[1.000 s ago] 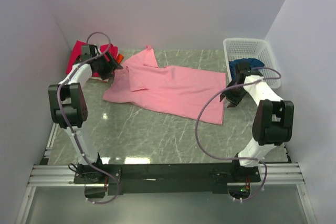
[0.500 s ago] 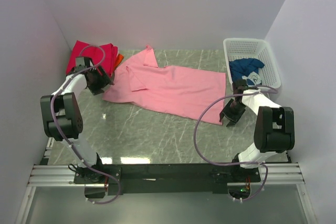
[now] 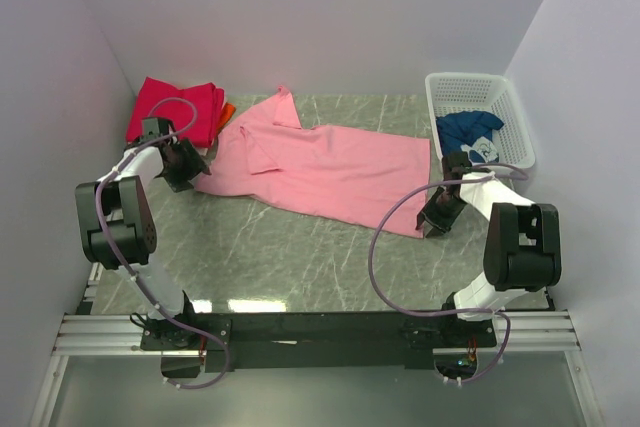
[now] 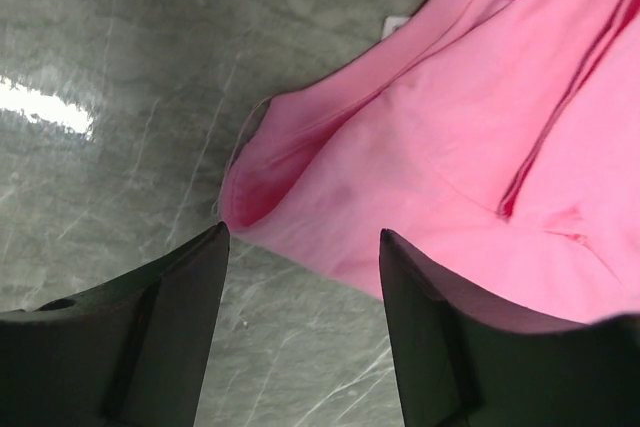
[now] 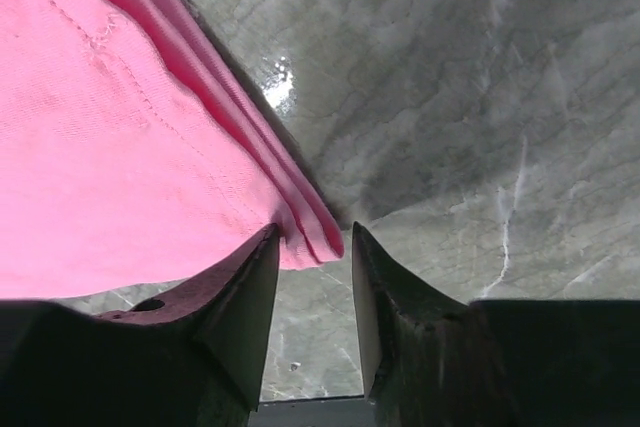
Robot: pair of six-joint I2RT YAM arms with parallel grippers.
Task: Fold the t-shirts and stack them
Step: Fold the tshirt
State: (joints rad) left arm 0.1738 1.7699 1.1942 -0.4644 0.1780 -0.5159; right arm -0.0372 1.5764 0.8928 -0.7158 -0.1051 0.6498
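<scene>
The light pink t-shirt (image 3: 320, 167) lies half-folded across the middle of the table. My left gripper (image 3: 190, 169) is open just off its near left corner (image 4: 240, 209), which lies ahead of the jaws. My right gripper (image 3: 432, 219) is open at the shirt's near right corner (image 5: 310, 242), which pokes between the jaw tips. The magenta-red t-shirt (image 3: 175, 107) lies folded at the far left with an orange one (image 3: 228, 110) peeking from under it. A dark blue t-shirt (image 3: 468, 129) lies in the basket.
A white mesh basket (image 3: 480, 87) stands at the far right. White walls close in the table on three sides. The grey marble tabletop (image 3: 300, 257) shows in front of the pink shirt.
Both arms have come down and nearer: the left gripper from the red stack to the pink shirt's left corner, the right gripper from beside the basket to the shirt's right corner.
</scene>
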